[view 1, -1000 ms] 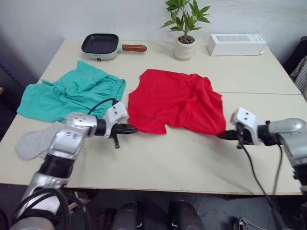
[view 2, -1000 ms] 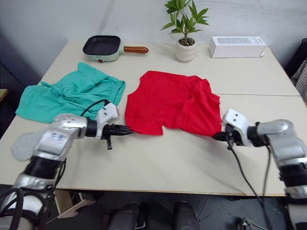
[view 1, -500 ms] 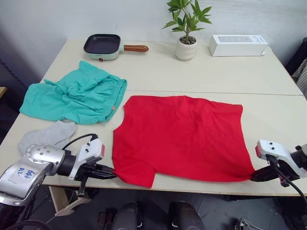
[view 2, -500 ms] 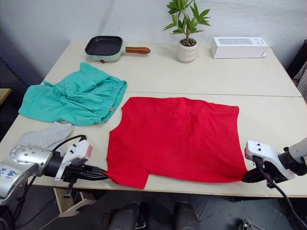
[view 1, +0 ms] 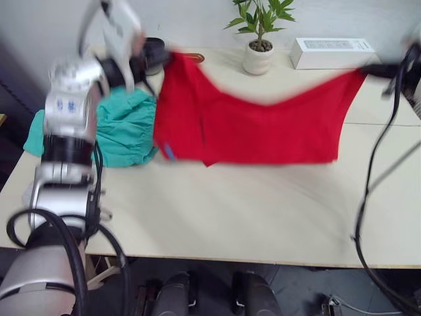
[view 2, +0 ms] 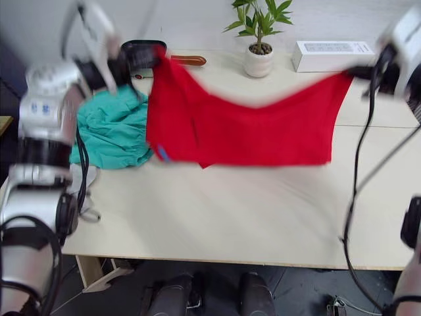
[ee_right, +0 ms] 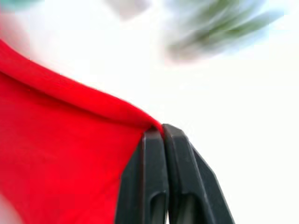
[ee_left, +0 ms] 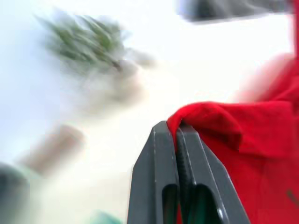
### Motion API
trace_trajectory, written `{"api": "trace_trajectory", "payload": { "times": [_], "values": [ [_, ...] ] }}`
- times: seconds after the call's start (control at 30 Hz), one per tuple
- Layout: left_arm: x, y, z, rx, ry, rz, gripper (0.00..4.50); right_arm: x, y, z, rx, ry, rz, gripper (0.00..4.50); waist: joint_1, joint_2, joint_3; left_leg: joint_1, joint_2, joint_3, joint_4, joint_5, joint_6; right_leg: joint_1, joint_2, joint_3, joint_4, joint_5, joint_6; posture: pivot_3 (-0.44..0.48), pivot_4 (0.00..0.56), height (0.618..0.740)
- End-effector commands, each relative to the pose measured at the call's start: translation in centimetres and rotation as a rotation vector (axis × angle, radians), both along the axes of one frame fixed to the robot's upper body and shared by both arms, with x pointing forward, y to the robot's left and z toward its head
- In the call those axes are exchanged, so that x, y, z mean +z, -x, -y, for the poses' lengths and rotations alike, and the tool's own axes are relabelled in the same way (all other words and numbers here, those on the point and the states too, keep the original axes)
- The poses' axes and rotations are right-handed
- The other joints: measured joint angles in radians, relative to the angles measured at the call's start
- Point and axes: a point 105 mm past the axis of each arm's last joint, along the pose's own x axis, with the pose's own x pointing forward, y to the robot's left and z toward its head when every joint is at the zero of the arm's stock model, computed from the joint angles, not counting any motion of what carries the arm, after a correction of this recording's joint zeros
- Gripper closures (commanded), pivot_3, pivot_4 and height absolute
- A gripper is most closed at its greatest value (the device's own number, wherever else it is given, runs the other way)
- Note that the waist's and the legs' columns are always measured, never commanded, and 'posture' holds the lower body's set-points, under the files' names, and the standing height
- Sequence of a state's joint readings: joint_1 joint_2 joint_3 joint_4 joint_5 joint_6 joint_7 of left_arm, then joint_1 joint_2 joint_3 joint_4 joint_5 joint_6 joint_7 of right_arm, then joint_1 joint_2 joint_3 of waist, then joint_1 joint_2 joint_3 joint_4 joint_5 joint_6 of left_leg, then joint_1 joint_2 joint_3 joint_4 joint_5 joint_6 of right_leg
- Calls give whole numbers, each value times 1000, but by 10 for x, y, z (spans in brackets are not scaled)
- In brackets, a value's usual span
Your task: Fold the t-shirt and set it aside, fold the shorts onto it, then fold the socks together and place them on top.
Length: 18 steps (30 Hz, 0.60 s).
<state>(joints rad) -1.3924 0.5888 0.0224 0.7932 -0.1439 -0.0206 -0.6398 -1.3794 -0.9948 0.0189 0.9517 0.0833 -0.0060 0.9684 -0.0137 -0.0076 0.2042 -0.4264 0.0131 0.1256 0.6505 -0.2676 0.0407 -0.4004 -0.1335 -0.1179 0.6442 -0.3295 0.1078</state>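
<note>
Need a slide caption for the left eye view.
Both claws, left and right, hold the red t-shirt stretched above the table, beside the teal shorts.

T-shirt (view 1: 263, 125) hung stretched in air betw. both raised arms, sagging mid, lower edge on table (view 1: 263, 210). Shorts (view 1: 122, 128) lay just beside, on left.
</note>
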Motion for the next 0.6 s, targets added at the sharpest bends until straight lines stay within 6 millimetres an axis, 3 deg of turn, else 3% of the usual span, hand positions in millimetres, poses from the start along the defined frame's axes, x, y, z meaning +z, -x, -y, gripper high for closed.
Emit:
{"api": "trace_trajectory", "payload": {
  "times": [0.03, 0.1, 0.13, 0.23, 0.3, 0.43, 0.5, 0.6],
  "values": [
    [97, 35, -37, 166, 202, 403, 4487, 69, 21, 28, -209, -91, 384, 4500, -5, 0, 0, -2, 0, 0, -1, -2, 0, -3, -1, -4, 0, 0, 0, 0, 150, 740],
    [129, 60, -38, 132, 251, 536, 4487, 91, 33, 33, -266, -66, 499, 4500, -11, 0, 0, -11, -1, 0, -3, -4, 2, -13, -5, -17, 2, 0, 0, 0, 150, 740],
    [136, 67, -34, 96, 245, 567, 4487, 95, 36, 34, -282, -46, 519, 4500, -12, 0, 0, -13, -2, 0, -3, -6, 3, -15, -6, -21, 3, 0, 0, 0, 150, 740],
    [125, 71, -14, 6, 62, 592, 4487, 82, 35, 42, -315, 59, 480, 4500, -13, 0, 0, -13, -5, 0, -4, -10, 7, -15, -14, -43, 9, 0, 0, 0, 150, 740],
    [91, 59, 0, -64, -107, 513, 4487, 57, 29, 49, -306, 112, 394, 4500, -12, 0, 0, -13, -8, 3, -4, -11, 9, -13, -16, -45, 10, 0, 0, 0, 150, 740],
    [-10, 37, 13, -175, -456, 274, 4487, -8, 21, 62, -271, 277, 179, 4500, -9, 0, 0, -14, -12, 2, 3, -10, 14, -3, -17, -44, 7, 0, 1, 0, 150, 740],
    [-56, 42, 17, -228, -565, 163, 4487, -45, 22, 67, -221, 326, 68, 4500, -11, 1, 1, -14, -12, 1, 8, -8, 17, 3, -18, -43, -1, 0, 2, 0, 150, 740],
    [-122, 65, 20, -315, -646, -127, 4487, -114, 33, 71, -103, 402, -194, 4500, -14, 1, 2, -15, -11, -3, 15, -6, 20, 6, -18, -40, -1, 3, 8, 0, 150, 740]
  ]
}}
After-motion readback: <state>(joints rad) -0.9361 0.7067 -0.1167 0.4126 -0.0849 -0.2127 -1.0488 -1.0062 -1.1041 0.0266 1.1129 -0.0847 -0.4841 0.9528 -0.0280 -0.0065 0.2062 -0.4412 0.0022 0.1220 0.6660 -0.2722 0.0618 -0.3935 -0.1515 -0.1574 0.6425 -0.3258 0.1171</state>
